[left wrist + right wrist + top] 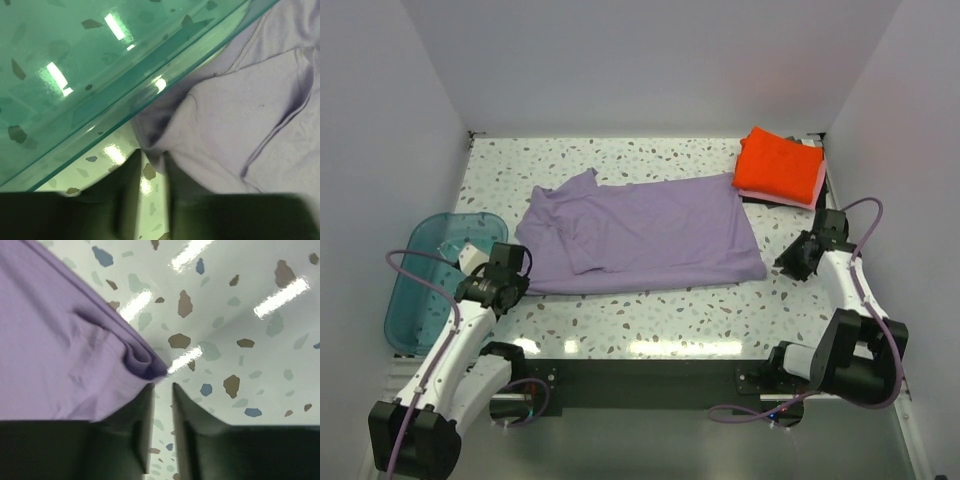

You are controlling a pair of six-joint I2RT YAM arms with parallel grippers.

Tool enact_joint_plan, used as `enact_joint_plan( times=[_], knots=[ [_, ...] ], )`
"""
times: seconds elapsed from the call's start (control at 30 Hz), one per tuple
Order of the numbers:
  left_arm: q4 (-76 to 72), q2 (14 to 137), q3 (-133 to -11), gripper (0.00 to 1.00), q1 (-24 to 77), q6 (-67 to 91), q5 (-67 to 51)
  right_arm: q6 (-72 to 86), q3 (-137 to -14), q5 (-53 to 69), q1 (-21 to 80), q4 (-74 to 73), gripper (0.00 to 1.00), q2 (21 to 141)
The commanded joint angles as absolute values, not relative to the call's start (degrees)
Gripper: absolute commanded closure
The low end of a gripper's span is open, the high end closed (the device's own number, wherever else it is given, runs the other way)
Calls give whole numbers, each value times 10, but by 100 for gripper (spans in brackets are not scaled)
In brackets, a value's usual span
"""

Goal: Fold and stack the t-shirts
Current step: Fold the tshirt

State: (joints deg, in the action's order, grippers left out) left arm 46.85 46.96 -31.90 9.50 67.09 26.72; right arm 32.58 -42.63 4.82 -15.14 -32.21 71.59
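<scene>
You see the purple shirt (640, 235) flat in the middle of the table (650, 320), and the orange shirt (778, 165) folded at the far right. Your left gripper (151, 165) and right gripper (162, 390) are each slightly apart at a near corner of the purple shirt, gripping nothing.

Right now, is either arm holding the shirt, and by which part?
Nothing held. Both jaws stand slightly apart, empty; the purple shirt lies at their tips.

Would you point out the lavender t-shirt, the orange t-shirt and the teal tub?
lavender t-shirt (660, 225), top view, middle of its body.
orange t-shirt (778, 165), top view, folded upper face.
teal tub (398, 318), top view, left wall.
</scene>
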Motion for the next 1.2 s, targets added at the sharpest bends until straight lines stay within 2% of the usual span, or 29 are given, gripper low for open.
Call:
enact_joint_plan(
  times=[0.0,0.03,0.07,0.13,0.2,0.33,0.37,0.43,0.47,0.53,0.6,0.67,0.87,1.17],
  knots=[
    [496,449,-330,63,95,683,262,300,-432,25,-159,-337,61,688],
    [497,446,-337,53,95,678,259,296,-436,25,-160,-338,55,686],
    [504,437,-354,38,95,668,262,294,-439,25,-159,-340,47,683],
    [504,430,-373,30,95,652,265,281,-456,28,-158,-337,33,678],
    [487,430,-408,31,95,616,274,270,-468,56,-142,-324,28,676],
    [419,486,-452,44,95,565,250,256,-567,-25,-5,-332,27,711],
    [411,502,-457,53,95,562,243,256,-580,-34,70,-328,28,721],
    [377,543,-454,60,95,552,234,258,-613,-55,136,-307,33,741],
    [367,554,-453,73,95,550,230,253,-621,-81,199,-294,33,763],
    [346,576,-439,80,95,546,224,239,-655,-109,259,-273,36,793],
    [324,595,-432,92,95,540,216,227,-678,-122,330,-234,42,835],
    [320,607,-430,100,95,537,216,221,-692,-120,394,-206,43,864],
    [337,581,-420,100,93,547,232,192,-794,-156,544,-153,49,1021],
    [357,543,-510,95,48,486,243,156,-990,-182,627,-157,51,1231]
  ],
)
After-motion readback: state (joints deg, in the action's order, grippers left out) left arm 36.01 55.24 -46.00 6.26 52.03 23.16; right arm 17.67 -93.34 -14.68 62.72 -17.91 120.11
